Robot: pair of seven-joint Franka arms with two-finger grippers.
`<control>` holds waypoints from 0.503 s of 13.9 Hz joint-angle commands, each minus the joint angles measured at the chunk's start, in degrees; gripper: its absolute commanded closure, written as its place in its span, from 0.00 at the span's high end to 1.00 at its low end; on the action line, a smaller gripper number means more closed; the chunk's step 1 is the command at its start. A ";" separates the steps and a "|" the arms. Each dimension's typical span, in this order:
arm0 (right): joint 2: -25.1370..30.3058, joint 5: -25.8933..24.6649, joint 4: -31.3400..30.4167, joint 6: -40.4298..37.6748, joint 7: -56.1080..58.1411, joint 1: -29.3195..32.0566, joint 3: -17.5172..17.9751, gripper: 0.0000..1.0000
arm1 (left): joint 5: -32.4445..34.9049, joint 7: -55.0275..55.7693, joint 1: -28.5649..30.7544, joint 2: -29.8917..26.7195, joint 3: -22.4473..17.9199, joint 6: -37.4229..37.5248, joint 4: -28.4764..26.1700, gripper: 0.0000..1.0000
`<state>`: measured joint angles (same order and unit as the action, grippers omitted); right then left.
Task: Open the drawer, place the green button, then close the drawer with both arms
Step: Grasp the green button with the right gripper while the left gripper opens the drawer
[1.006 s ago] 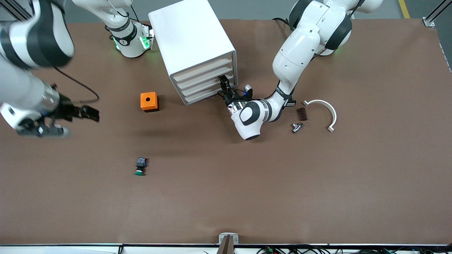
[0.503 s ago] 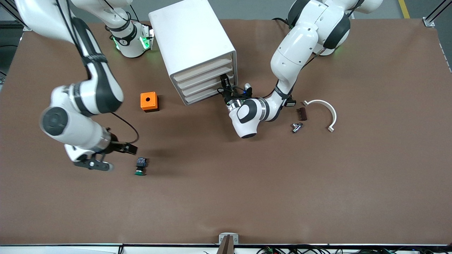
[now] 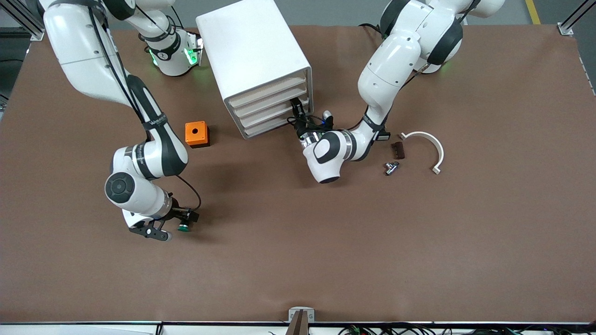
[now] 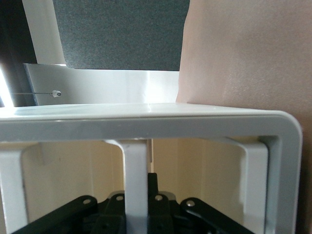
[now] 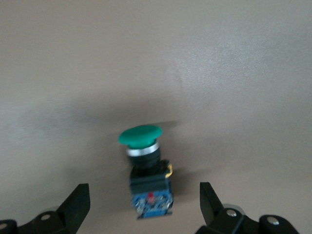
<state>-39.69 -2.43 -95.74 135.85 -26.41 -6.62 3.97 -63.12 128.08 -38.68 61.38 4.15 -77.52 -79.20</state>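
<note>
We keep our right gripper (image 5: 141, 204) low over the button (image 3: 184, 227), which lies on its side on the brown table (image 3: 419, 242), near the front camera and toward the right arm's end, nearer to the camera than the orange box (image 3: 197, 134). In the right wrist view the two black fingers (image 5: 77, 204) stand spread wide, released, with the blue-and-black body between them and the green cap (image 5: 141, 135) pointing away from the wrist. To do this step well, we judge that we should go straight down, keep the body centred between the fingers, and close on its flat sides, not on the round cap, which could slip.

Our left gripper (image 3: 298, 114) is at the front of the white drawer cabinet (image 3: 256, 65), at one of the lower drawers. In the left wrist view a white bar of the drawer front (image 4: 135, 190) stands between the black fingers, but we cannot tell if they clench it. No drawer looks pulled out.

In the front view the right gripper covers the button's body; only the green cap shows. The small metal part (image 3: 391, 167), the dark brown piece (image 3: 398, 150) and the white curved bracket (image 3: 426, 146) lie toward the left arm's end; what they are is hard to say.
</note>
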 commanded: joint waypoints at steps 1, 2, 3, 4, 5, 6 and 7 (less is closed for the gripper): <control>-1.35 -1.44 1.26 0.55 -1.97 0.20 0.25 0.98 | 0.63 -0.11 2.02 0.05 -0.29 -0.18 0.01 0.05; -1.62 -1.52 1.26 1.25 -3.54 0.03 0.25 0.97 | 0.11 -0.02 3.16 0.14 -0.29 -0.18 0.01 0.06; -1.88 -1.52 1.17 1.52 -4.60 -0.58 0.16 0.93 | -0.60 -0.02 3.78 0.23 -0.37 -0.26 0.01 0.06; -2.06 -1.52 1.17 1.43 -4.79 -0.68 0.25 0.87 | -0.69 -0.11 4.40 0.23 -0.37 -0.35 0.01 0.06; -2.15 -1.44 0.99 1.26 -4.79 -0.68 0.25 0.81 | -0.69 -0.11 4.84 0.23 -0.37 -0.35 0.01 0.06; -2.06 -1.44 0.82 0.82 -4.70 -0.85 0.25 0.72 | -1.30 -0.11 5.63 0.23 -0.37 -0.35 0.01 0.06; -2.06 -1.44 0.73 0.38 -4.62 -0.85 0.25 0.56 | -2.18 -0.20 6.42 0.23 -0.37 -0.35 0.01 0.06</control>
<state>-41.22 -2.52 -95.57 136.94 -29.26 -7.34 4.04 -63.20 128.10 -33.88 61.38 4.01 -77.25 -79.20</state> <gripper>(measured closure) 0.273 0.930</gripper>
